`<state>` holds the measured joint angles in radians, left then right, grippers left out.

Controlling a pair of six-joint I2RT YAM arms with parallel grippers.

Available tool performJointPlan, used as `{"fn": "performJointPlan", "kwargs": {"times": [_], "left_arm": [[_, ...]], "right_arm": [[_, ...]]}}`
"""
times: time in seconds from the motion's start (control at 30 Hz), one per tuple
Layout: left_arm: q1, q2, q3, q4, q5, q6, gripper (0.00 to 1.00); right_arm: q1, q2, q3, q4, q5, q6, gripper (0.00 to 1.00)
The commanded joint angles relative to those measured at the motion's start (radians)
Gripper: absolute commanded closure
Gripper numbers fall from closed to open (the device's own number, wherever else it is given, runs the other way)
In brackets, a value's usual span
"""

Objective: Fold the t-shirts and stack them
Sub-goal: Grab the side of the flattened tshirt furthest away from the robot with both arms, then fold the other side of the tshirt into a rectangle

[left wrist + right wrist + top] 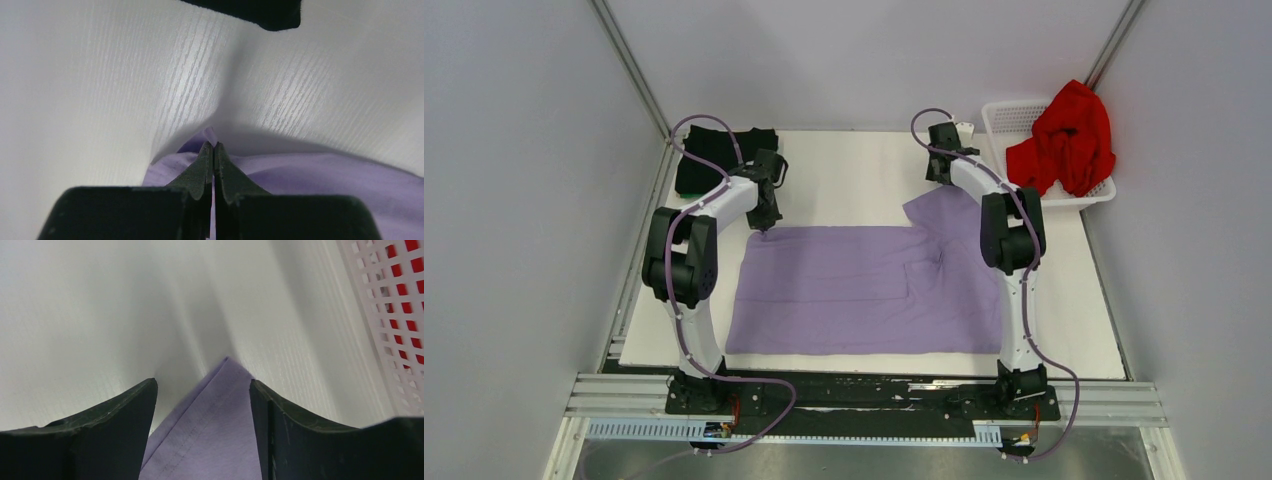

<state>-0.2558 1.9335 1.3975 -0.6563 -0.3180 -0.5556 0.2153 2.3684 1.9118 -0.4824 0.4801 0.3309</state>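
Note:
The lavender t-shirt lies spread flat on the white table, one sleeve sticking out at its far right. My left gripper is shut on the shirt's far left corner; in the left wrist view the cloth is pinched between the closed fingertips. My right gripper is open above the sleeve tip, and the purple sleeve lies between its spread fingers, untouched. The black t-shirt lies folded at the far left corner. The red t-shirt is heaped in the basket.
A white lattice basket stands at the table's far right corner and shows close on the right in the right wrist view. The black shirt's edge lies just beyond my left gripper. Grey walls enclose the table.

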Motion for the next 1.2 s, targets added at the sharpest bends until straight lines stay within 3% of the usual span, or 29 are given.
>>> {"fn": "performJointPlan", "kwargs": {"times": [0.0,0.43,0.7,0.73,0.93,1.17], "left_arm": [[-0.009,-0.059,-0.003,0.026,0.005,0.017,1.0],[-0.013,-0.081,-0.011,0.023,0.006,0.011,1.0],[-0.014,-0.095,-0.022,0.032,0.018,0.023,1.0],[-0.014,-0.096,-0.022,0.032,0.019,0.023,1.0],[-0.021,-0.137,-0.055,0.052,0.024,0.021,1.0],[-0.047,-0.208,-0.126,0.06,0.012,0.012,1.0]], "right_arm": [[0.002,-0.017,-0.025,-0.005,0.015,-0.016,0.33],[0.0,-0.136,-0.223,-0.013,0.037,0.146,0.51],[0.0,-0.112,-0.18,-0.002,0.027,0.153,0.98],[0.0,-0.126,-0.18,0.0,0.029,0.146,1.0],[0.007,-0.294,-0.325,0.054,0.038,0.105,1.0],[0.049,-0.505,-0.523,-0.004,0.06,0.113,1.0]]}}
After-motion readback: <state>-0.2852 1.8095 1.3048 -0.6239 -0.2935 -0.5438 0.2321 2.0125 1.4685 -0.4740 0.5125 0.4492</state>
